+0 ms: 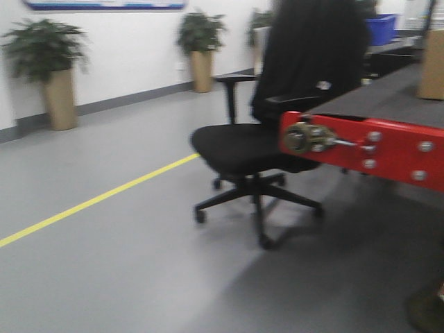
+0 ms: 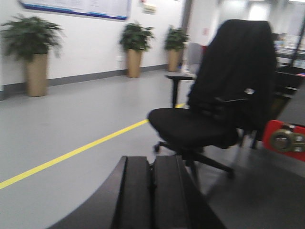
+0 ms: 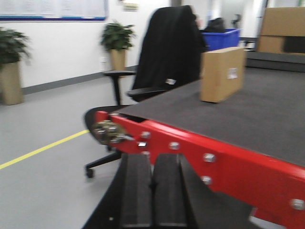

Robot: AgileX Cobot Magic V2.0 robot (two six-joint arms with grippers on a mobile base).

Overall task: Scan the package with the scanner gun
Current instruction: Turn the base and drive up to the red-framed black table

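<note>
A brown cardboard package (image 3: 222, 73) stands upright on the dark belt of a conveyor with a red side rail (image 3: 224, 157); its edge also shows at the far right of the front view (image 1: 431, 64). No scanner gun is in view. My left gripper (image 2: 152, 164) is shut and empty, pointing over the floor toward a black office chair. My right gripper (image 3: 153, 162) is shut and empty, just in front of the red rail, well short of the package.
A black office chair (image 1: 277, 118) with a dark jacket stands beside the conveyor end (image 1: 368, 146). A yellow floor line (image 1: 97, 201) crosses the grey floor. Potted plants (image 1: 52, 69) line the white wall. A blue bin (image 3: 221, 38) sits behind the package.
</note>
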